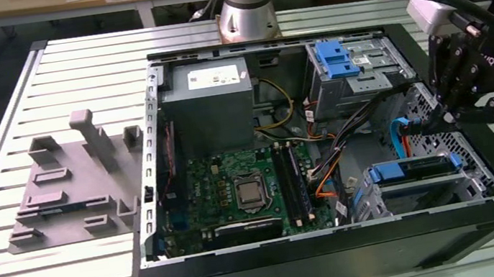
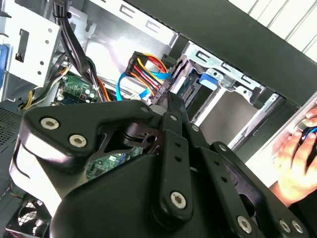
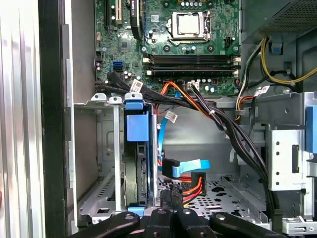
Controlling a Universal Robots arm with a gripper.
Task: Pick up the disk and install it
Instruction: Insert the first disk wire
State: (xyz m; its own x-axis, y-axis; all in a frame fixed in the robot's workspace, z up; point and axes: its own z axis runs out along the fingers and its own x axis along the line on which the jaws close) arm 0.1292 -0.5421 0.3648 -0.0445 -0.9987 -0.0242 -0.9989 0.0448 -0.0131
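In the exterior view the gripper (image 1: pixel 457 116) hangs over the open computer case (image 1: pixel 341 256), at the exterior view's right, above the drive cage (image 1: pixel 423 179) where the disk (image 1: pixel 410 169) sits with its blue carrier. The power supply (image 1: pixel 208 104) bears a small white sticker, unreadable.

In the second wrist view the gripper's fingers (image 2: pixel 171 106) are pressed together, empty, near the cable connectors (image 2: pixel 161 91); a person's hand (image 2: pixel 297 158) rests outside the case.

In the first wrist view the disk (image 3: pixel 138 168) stands on edge in its bay, motherboard (image 3: pixel 173 44) beyond.

In the first wrist view, open floor at lower right beside the seated disk (image 3: pixel 137 163) is crossed by a black cable bundle (image 3: pixel 233 129) and orange leads (image 3: pixel 190 186).
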